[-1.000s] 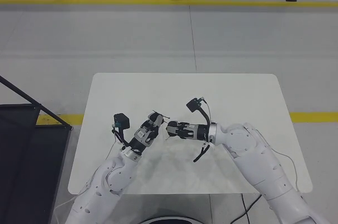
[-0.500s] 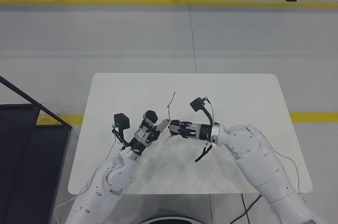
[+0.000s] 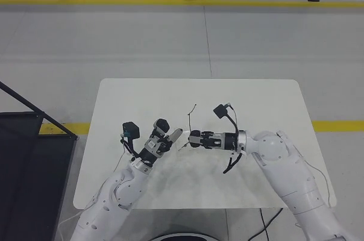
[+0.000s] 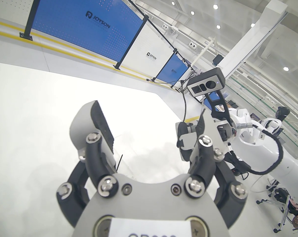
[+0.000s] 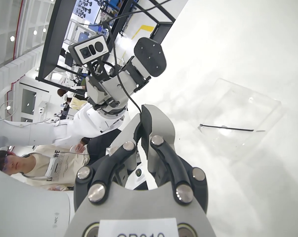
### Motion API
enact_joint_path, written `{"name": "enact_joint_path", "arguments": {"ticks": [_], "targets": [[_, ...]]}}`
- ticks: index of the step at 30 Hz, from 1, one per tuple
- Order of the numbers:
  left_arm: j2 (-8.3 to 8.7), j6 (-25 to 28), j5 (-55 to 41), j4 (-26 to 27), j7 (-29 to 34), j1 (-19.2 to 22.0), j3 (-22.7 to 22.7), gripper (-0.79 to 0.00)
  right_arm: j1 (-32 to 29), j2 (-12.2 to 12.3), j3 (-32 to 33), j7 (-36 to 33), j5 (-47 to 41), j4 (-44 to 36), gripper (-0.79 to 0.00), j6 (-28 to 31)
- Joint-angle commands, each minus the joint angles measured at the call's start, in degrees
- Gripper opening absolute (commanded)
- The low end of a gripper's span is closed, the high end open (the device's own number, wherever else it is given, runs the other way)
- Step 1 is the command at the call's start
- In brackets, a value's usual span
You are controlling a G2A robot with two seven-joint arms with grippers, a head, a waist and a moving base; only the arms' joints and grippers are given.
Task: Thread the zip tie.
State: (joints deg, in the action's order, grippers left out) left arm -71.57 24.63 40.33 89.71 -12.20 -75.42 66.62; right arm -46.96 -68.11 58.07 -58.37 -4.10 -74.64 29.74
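A white desk (image 3: 260, 102) is standing on a pale grey floor (image 3: 278, 42) crossed by a yellow line (image 3: 345, 125), and the 2 arms are meeting over its middle. The zip tie (image 3: 191, 110) is held up in the air in the right fingers, sticking out toward the far edge, and the left fingers are not touching it. Its long axis is running mostly from near edge to far edge, leaning a little toward the right edge as it goes away. In the right wrist view another tie is resting across a clear sheet (image 5: 265, 104) lying flat on the desk, with a small head at one end.

The left fingers (image 4: 103, 127) are standing wide apart with nothing between them, tips pointing toward the far right corner. The right fingers (image 5: 160, 122) are pressed together on the tie and pointing toward the left edge, their tips close beside the left ones. Only the right fingers are holding the tie.

By my judgement the tie is not yet threaded, but already picked up. The coming move is turning on that hold: the right fingers will be staying shut on the strap.
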Motion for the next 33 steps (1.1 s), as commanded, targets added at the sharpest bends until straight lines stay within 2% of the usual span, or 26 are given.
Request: {"name": "enact_joint_path", "arguments": {"ticks": [1, 7, 13, 17, 22, 25, 27, 33], "targets": [[0.00, 0.0, 0.0, 0.0, 0.0, 0.0, 0.0, -0.071, 0.6, 0.1, 0.0, -2.5, -1.3, 0.9, -0.785, 1.2], [-0.03, -0.5, -0.3, 0.3, 0.3, -0.2, 0.1, -0.037, 1.8, 0.3, -0.3, -9.8, -7.4, 2.8, -0.785, 6.4], [-0.21, 0.4, -3.3, 0.2, 1.7, -0.2, 0.6, -0.018, 2.6, 1.1, -2.0, -10.6, -11.7, 1.9, -0.785, 5.6], [-0.23, 2.7, -7.6, -0.7, 3.2, 0.2, 1.6, 0.000, 3.3, 2.2, -3.7, -10.9, -14.2, 1.3, -0.785, 5.2], [-0.17, 4.1, -10.7, -1.1, 5.0, 0.1, 2.9, 0.000, 4.2, 3.4, -5.1, -9.7, -13.9, 2.0, -0.785, 6.5], [-0.15, 5.2, -12.7, -1.2, 6.4, 0.0, 3.2, 0.000, 4.3, 3.9, -4.7, -7.1, -9.0, 3.0, -0.785, 8.0], [-0.10, 5.7, -13.9, -1.1, 7.6, 0.0, 3.6, 0.000, 3.4, 3.9, -4.7, -2.0, -2.3, 1.1, -0.785, 6.1], [0.14, 7.1, -16.1, -0.1, 11.9, -0.2, 4.5, 0.000, -3.1, 4.2, -4.7, 16.6, 21.2, -11.0, -0.785, -7.2]]}}
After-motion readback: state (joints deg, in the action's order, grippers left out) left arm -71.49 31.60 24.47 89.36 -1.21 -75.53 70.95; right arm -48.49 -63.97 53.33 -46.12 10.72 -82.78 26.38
